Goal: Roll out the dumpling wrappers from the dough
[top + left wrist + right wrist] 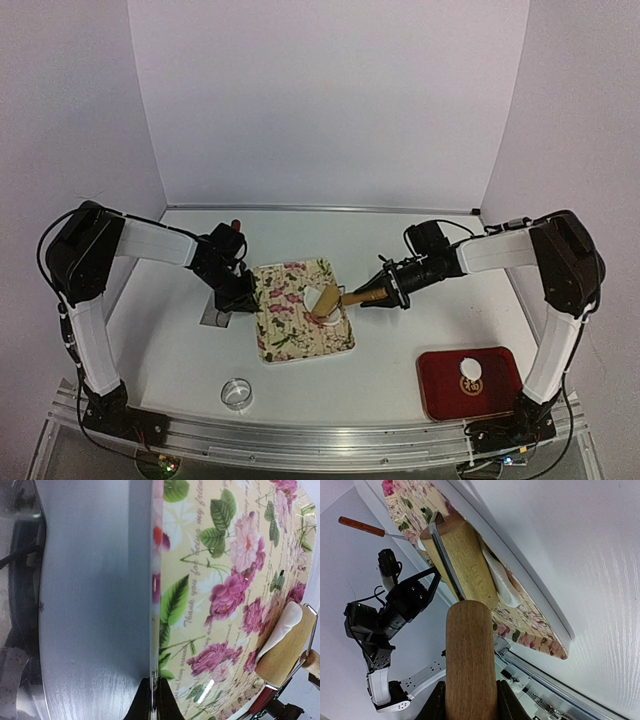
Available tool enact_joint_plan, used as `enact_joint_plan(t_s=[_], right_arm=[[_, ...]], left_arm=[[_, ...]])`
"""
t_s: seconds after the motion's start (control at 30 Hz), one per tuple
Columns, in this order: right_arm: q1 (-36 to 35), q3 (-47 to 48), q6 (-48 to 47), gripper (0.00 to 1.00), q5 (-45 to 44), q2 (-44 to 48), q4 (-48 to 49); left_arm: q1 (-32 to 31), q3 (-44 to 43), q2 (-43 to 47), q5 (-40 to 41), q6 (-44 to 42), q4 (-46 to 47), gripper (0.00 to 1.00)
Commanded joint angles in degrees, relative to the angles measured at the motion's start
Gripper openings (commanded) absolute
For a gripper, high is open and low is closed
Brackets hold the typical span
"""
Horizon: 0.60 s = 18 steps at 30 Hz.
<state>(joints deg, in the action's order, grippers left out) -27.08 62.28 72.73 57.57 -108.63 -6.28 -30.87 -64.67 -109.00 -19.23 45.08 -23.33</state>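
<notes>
A white piece of dough (pixel 318 297) lies on the floral tray (pixel 290 335), partly under the wooden roller (pixel 330 300) of a rolling pin. My right gripper (pixel 388 289) is shut on the pin's wooden handle (pixel 470 660); the roller (pixel 465 565) rests against the dough (pixel 501 582). My left gripper (pixel 238 297) is shut on the tray's left rim (pixel 154 605), its fingertips (pixel 170 705) pinching the thin edge. One round white dumpling wrapper (pixel 470 369) sits on a red tray (pixel 500 395) at the front right.
A small clear glass bowl (pixel 237 392) stands near the table's front edge, left of centre. A red-handled tool (pixel 236 224) lies behind the left gripper. White walls close in the table on three sides.
</notes>
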Motion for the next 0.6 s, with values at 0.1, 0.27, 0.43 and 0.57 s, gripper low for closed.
enact_joint_plan(t_s=[0.1,0.27,0.43,0.57], right_arm=[[-0.51,-0.21,2.7,0.0,-15.67,-9.62,-23.97],[-1.74,10.92,-0.54,0.0,-15.06,-22.19,-25.22],[-1.03,6.87,-2.04,0.0,-15.31,-15.68,-27.24],[-1.03,2.29,-3.92,0.0,-14.19,-8.3,-31.5]], left_arm=[[0.19,0.72,4.07,2.4,-3.1,-7.33,0.0],[0.2,1.56,4.8,2.03,-2.75,-7.01,0.0],[0.2,2.58,4.55,1.55,-2.19,-6.06,0.0],[0.2,2.06,3.77,1.43,-2.1,-5.12,0.0]])
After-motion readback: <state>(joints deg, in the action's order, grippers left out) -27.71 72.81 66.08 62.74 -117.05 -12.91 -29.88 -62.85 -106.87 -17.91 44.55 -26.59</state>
